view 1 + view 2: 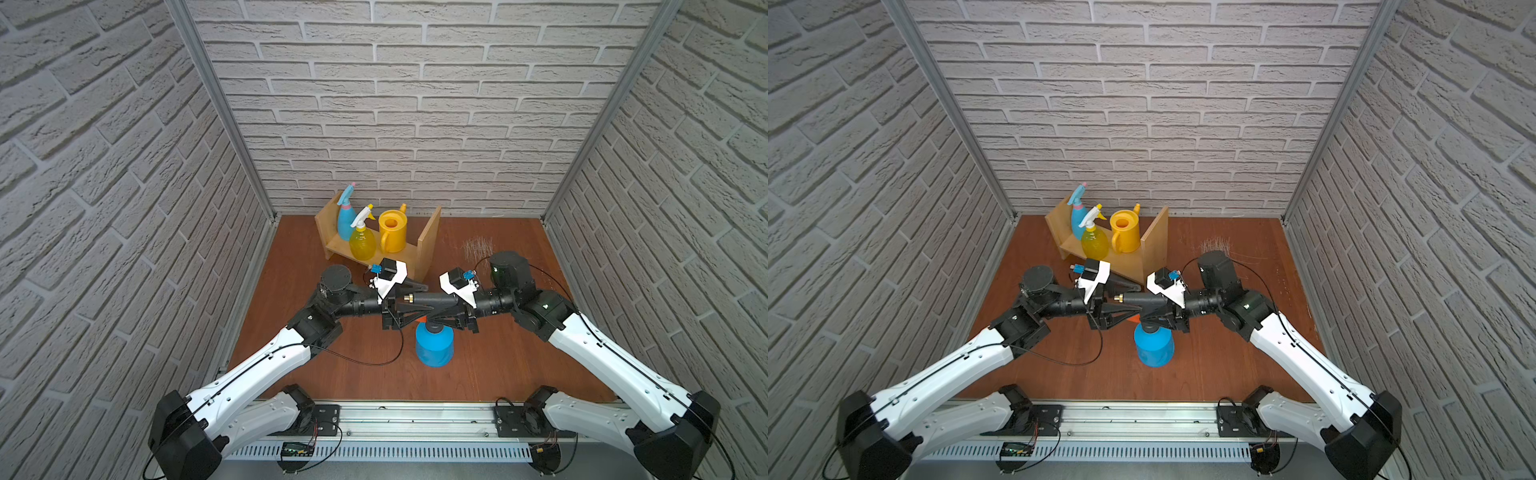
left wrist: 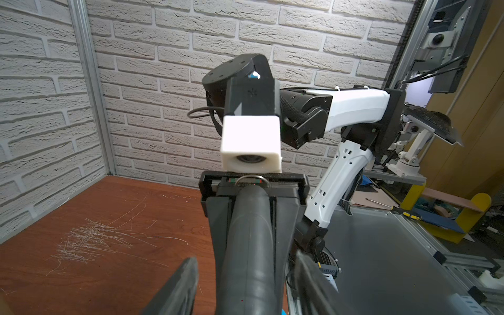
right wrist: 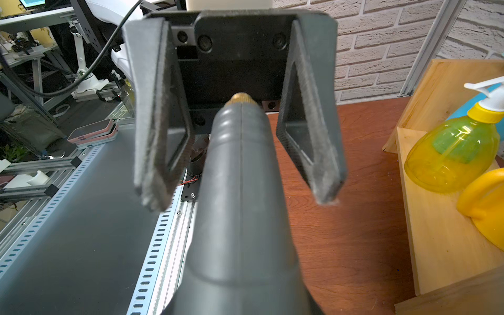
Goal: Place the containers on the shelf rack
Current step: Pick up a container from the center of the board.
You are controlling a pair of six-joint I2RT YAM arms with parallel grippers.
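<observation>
Right now the blue pump sprayer [image 1: 434, 347] is near the middle of the bench [image 1: 498, 353]. It is in front of the shelf rack [image 1: 430, 237], not on it. I cannot tell if its bottom sits on the bench.

Its grey handle [image 3: 240, 191] lies flat, and the little brass tip [image 3: 240, 98] points at the left arm [image 1: 266, 365]. The right arm [image 1: 602, 361] has its jaws squeezed around the handle, holding it. The left jaws are partly open, one on each side of the tip end, with a gap on both sides.

On the rack's low board stand the light-blue spray bottle [image 1: 345, 222], the see-through yellow spray bottle [image 1: 362, 245] just in front of it, and the yellow watering can [image 1: 392, 232] beside them. The yellow bottle has no label; it looks green where the light-blue bottle shows through.
</observation>
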